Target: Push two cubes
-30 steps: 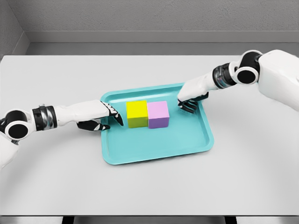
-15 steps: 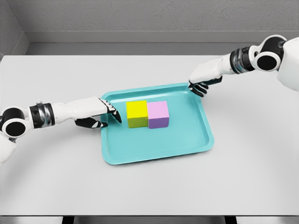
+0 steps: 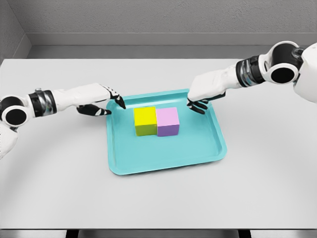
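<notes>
Head view, single frame. Nearest the camera: bare grey worktop [image 3: 158, 198], front edge along the bottom of the picture. Next back, a teal tray [image 3: 148, 161] sits about centre of the worktop, shallow raised rim, turned slightly so its far edge rises toward 2 o'clock. Inside the tray, in its far half, two cubes stand side by side with faces touching: yellow cube [image 3: 145, 121] on the 9 o'clock side, purple cube [image 3: 168, 121] on the 3 o'clock side. Both sit flat on the tray floor, upright, clear of the rim on all sides; the near half of the tray floor is bare teal. Left robot hand [image 3: 101, 100] lies at roughly 10 o'clock from the yellow cube, just outside the tray's left far corner, over the worktop; fingers extended and loosely spread, dark fingertips [image 3: 120, 103] pointing toward the tray rim, holding nothing, not touching the yellow cube. Its white forearm runs off toward 9 o'clock to the picture's left edge. Right robot hand [image 3: 202, 94] lies at about 1 o'clock from the purple cube, over the tray's far right corner; fingers drooping downward and relaxed, tips near the rim, holding nothing, a visible gap to the purple cube. Its arm runs off toward 2 o'clock to the right edge. Farthest back: the worktop's rear edge, then a grey wall [image 3: 158, 20].
</notes>
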Robot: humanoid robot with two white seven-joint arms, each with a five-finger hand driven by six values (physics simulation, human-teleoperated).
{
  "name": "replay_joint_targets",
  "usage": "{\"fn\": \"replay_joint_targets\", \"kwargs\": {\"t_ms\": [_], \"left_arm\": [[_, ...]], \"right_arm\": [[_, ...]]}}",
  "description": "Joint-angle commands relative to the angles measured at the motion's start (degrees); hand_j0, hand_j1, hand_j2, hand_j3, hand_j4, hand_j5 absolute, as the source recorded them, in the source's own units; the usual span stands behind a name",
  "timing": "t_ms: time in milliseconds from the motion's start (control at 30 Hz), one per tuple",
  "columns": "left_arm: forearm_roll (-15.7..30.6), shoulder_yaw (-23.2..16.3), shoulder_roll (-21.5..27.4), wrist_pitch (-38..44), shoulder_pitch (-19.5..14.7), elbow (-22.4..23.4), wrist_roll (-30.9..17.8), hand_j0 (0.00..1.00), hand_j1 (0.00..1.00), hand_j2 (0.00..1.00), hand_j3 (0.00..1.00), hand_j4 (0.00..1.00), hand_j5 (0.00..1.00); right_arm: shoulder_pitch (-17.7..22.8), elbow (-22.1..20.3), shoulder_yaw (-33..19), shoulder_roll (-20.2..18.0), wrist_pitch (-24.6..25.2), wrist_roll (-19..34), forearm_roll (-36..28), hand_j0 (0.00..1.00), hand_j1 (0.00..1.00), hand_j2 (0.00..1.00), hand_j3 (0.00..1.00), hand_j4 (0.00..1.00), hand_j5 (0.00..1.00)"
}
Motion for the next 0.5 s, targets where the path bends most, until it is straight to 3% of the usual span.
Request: {"fn": "replay_joint_targets", "kwargs": {"t_ms": [0,100,200,467], "left_arm": [[0.05,-0.14,-1.33,0.13,-0.09,1.6,0.02,0.61,0.61,0.61,0.61,0.61,0.61],[-0.56,-0.14,-2.91,0.13,-0.18,1.95,0.02,0.61,0.61,0.61,0.61,0.61,0.61],[-0.74,-0.14,-3.88,0.13,-2.37,4.85,0.02,0.61,0.61,0.61,0.61,0.61,0.61],[-0.65,-1.9,-4.67,0.13,-2.37,4.06,0.02,0.61,0.61,0.61,0.61,0.61,0.61]], "right_arm": [[0.09,-0.53,0.14,-0.22,0.12,-0.01,-0.22,0.15,0.15,0.15,0.15,0.15,0.15],[0.09,0.26,0.22,-0.4,0.12,-0.01,-0.22,0.15,0.15,0.15,0.15,0.15,0.15],[0.09,-0.27,0.4,-0.4,0.12,-0.01,-0.22,0.16,0.16,0.16,0.16,0.16,0.16],[0.44,0.34,0.75,-0.49,0.12,-0.01,-0.31,0.16,0.16,0.16,0.16,0.16,0.16]]}}
